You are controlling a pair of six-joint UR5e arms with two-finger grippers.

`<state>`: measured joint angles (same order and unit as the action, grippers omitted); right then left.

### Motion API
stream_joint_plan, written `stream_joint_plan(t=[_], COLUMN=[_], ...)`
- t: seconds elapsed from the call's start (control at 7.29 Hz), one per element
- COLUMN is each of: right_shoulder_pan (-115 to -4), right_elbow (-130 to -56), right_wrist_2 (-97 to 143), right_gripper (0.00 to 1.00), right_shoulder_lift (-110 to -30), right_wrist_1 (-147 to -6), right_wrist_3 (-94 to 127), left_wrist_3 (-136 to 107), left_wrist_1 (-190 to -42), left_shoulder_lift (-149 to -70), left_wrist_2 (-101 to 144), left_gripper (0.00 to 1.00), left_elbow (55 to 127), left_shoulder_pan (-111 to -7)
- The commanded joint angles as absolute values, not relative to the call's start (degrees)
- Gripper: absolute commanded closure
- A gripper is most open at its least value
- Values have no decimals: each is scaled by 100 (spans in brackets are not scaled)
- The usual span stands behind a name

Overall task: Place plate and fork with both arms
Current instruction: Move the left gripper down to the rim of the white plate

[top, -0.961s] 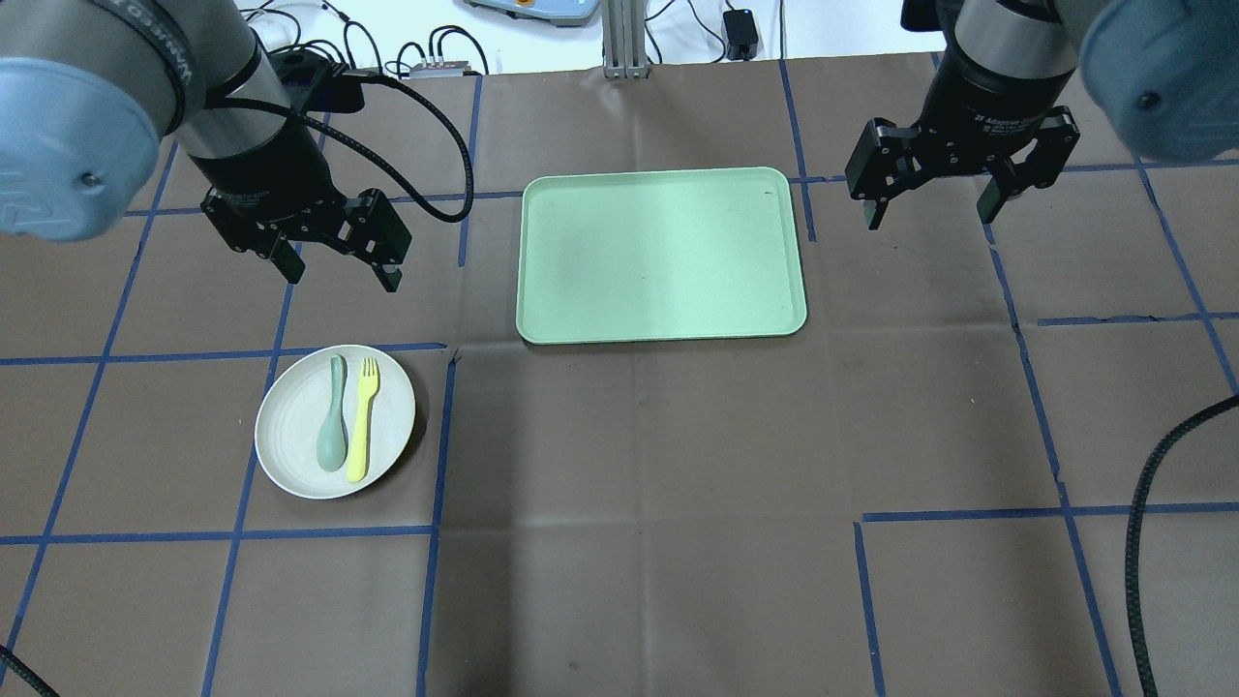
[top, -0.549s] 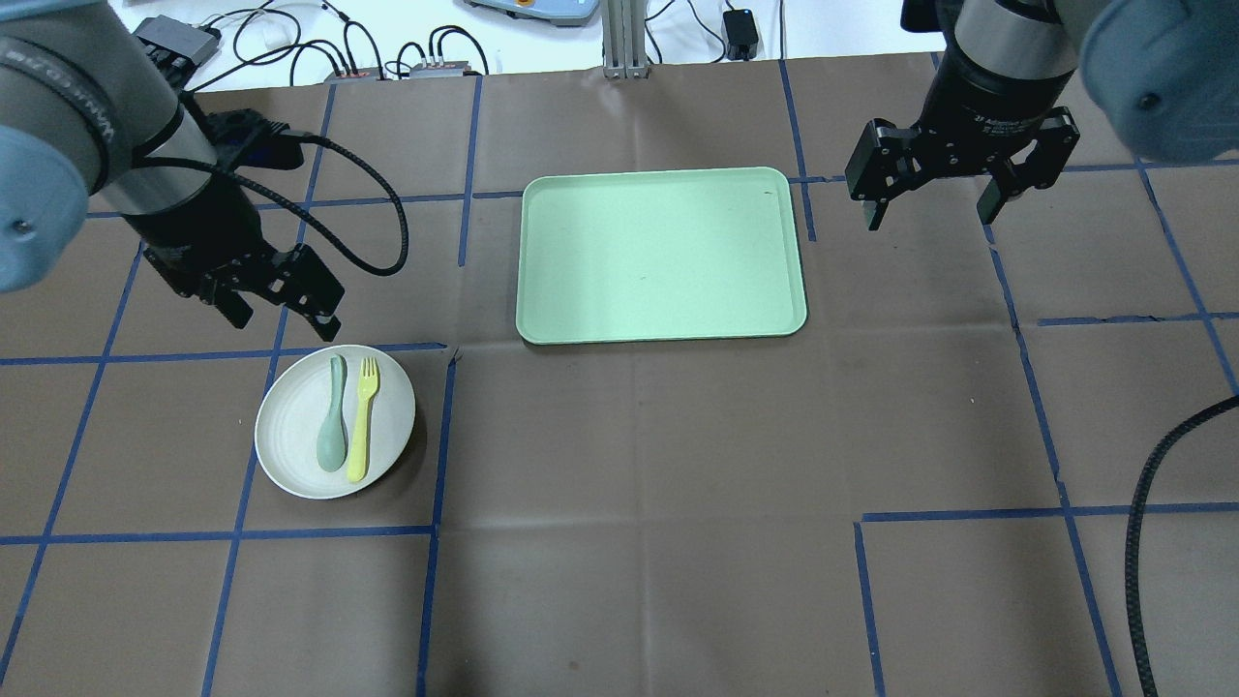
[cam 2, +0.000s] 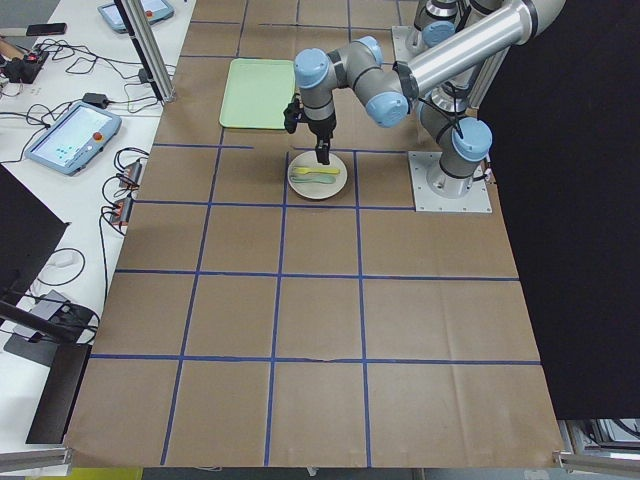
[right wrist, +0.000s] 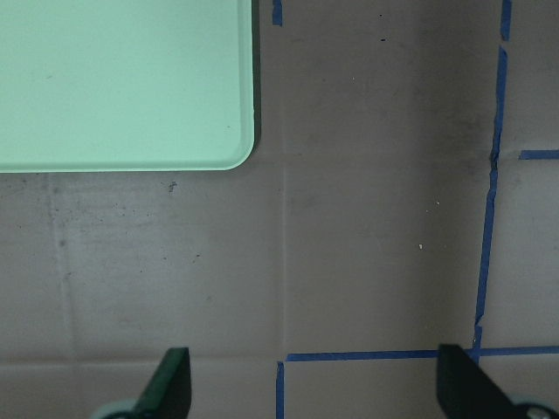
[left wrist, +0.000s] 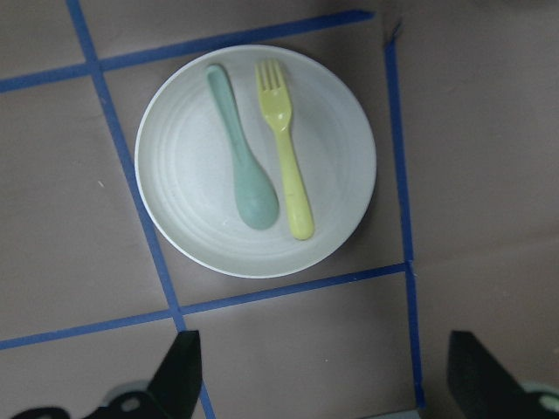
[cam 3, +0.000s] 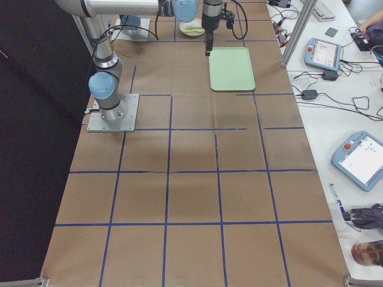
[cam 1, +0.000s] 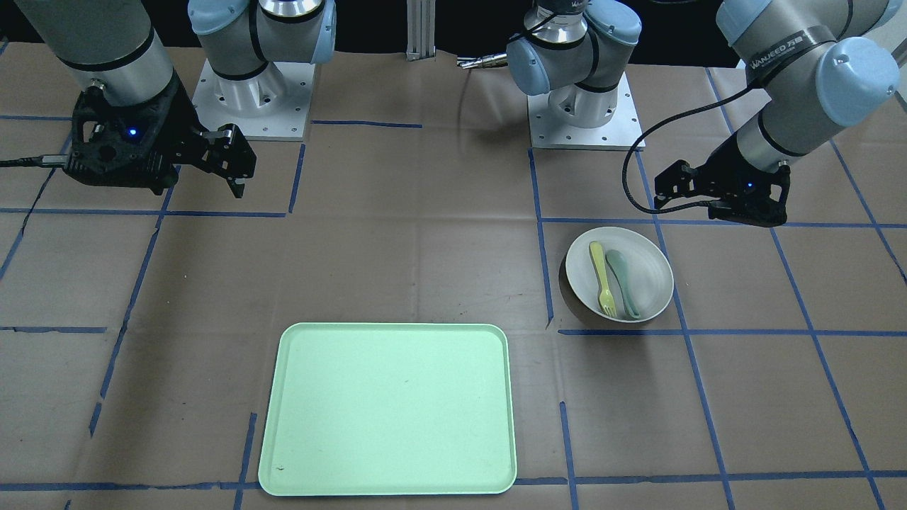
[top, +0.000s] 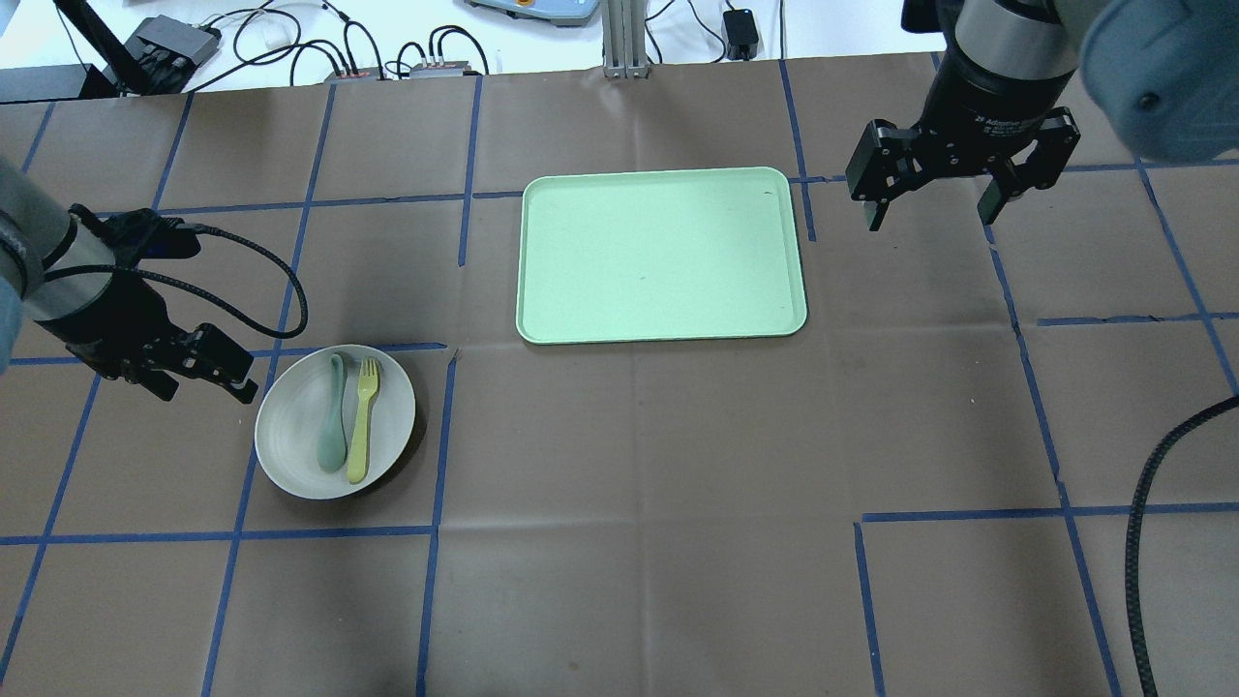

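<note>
The off-white plate point(top: 290, 431) lies on the table at the left, with the pale yellow fork point(top: 362, 421) and a grey-green spoon point(top: 332, 426) side by side on it. My left gripper point(top: 203, 380) is open and empty, just left of the plate's rim and well above the table. Its wrist view shows the plate point(left wrist: 188, 183) and fork point(left wrist: 286, 153) ahead of the open fingers point(left wrist: 179, 380). My right gripper point(top: 929, 208) is open and empty, hovering to the right of the tray, far from the plate.
A rectangular pale green tray point(top: 661, 254) lies empty at the table's far middle; its corner shows in the right wrist view point(right wrist: 122, 78). Blue tape lines grid the brown table cover. Cables and boxes lie beyond the far edge point(top: 387, 53).
My left arm has swung left and toward the near side, coming down beside the plate's left rim. The right arm, plate, fork and spoon have not moved.
</note>
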<state>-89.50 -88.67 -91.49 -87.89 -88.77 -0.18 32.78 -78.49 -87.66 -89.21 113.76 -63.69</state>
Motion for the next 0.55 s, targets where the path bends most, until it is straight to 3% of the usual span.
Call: stream_joint_plan(t=[0.0, 0.41], right_shoulder_pan=[-8947, -8947], right_elbow=[-8868, -8859], right_wrist_2=[-9149, -9149], right_gripper=[0, 0], right_shoulder_lift=[-8789, -8789], right_wrist_1=[-8877, -8886], right_wrist_3=[-18, -18], left_wrist_3=[3358, 3419], left_wrist_1=[-6903, -5445], left_shoulder_lift=[-9086, -10139], left_wrist_2=[-8921, -8912], left_gripper=[1, 1], left_elbow=[11933, 12155], left_shoulder_pan=[-6161, -5818])
